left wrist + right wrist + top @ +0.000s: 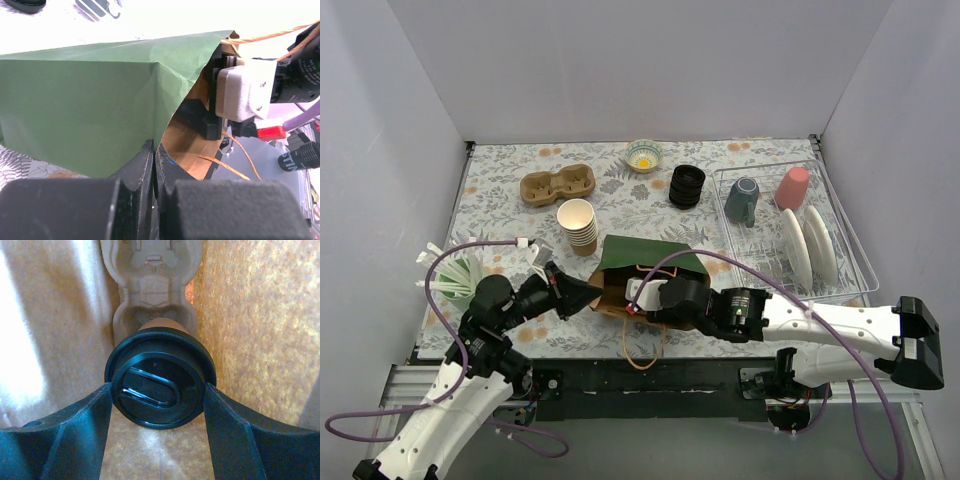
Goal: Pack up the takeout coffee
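**Lidded Cup Held Inside the Green Bag**

A green paper bag with a brown inside lies on its side near the front of the floral-patterned counter, its mouth facing the arms. The left claw is pinched together on the edge of the bag's green left side wall, at the mouth.

The right claw reaches into the bag. Its two black fingers press on opposite sides of the takeout coffee, a brown paper cup with a round black plastic lid, so the claw is clamped on it. The cup lies between the bag's brown walls with its lid towards the wrist camera. Just past it, deeper in the bag, is a beige moulded-pulp cup carrier; whether the cup touches it cannot be told.

Behind the bag stands a stack of lidless paper cups. A stack of black lids sits farther back, to the right.
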### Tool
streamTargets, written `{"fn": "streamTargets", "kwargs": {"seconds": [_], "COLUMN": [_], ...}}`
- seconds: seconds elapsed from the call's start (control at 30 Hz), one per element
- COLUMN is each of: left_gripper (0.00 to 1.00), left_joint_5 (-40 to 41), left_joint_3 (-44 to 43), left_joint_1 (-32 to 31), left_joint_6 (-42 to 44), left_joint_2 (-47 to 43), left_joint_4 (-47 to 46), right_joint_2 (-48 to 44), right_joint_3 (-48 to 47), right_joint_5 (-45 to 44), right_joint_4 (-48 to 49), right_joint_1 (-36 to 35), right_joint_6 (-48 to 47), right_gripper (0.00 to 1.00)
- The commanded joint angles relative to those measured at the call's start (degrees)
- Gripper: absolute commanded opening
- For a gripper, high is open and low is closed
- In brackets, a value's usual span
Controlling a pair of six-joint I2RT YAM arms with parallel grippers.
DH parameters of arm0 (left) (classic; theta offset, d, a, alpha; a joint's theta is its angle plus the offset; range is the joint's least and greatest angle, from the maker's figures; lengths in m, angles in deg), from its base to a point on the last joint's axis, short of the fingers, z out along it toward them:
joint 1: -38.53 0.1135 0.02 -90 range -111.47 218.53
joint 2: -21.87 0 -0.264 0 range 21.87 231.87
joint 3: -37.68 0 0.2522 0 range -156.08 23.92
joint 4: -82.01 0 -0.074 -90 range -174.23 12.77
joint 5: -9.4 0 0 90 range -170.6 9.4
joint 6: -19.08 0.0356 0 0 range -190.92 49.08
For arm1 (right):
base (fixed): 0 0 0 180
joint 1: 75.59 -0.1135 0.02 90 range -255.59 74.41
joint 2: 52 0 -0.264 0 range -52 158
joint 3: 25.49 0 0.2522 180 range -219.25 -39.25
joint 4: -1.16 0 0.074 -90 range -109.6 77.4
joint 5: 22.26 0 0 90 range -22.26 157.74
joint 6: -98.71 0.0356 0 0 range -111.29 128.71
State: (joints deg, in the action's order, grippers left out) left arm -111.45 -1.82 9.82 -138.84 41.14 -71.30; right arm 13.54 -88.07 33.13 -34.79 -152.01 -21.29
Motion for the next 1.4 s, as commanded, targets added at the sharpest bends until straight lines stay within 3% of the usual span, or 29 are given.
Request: {"fn": "streamTargets", "kwargs": {"seconds": [0.0,0.57,1.37], "left_gripper": [0.0,0.0,0.0], "left_joint_5": [-3.1,-3.2,-2.6], "left_joint_3": [-0.3,-0.7,-0.7], "left_joint_1": [0.1,0.1,0.0], "left_joint_6": [1.2,1.2,0.8], "left_joint_2": [1.7,3.4,4.8], "left_joint_4": [-3.0,-1.7,-1.3], "right_joint_2": [0.3,1.3,1.3], "right_joint_3": [1.1,5.8,6.5], "right_joint_5": [-1.0,1.6,1.2], "right_joint_4": [3.7,15.4,19.9], "right_joint_1": [1.1,5.1,5.4], "right_joint_6": [-0.3,-6.1,-11.0], "right_gripper": [0.34,0.34,0.33]}}
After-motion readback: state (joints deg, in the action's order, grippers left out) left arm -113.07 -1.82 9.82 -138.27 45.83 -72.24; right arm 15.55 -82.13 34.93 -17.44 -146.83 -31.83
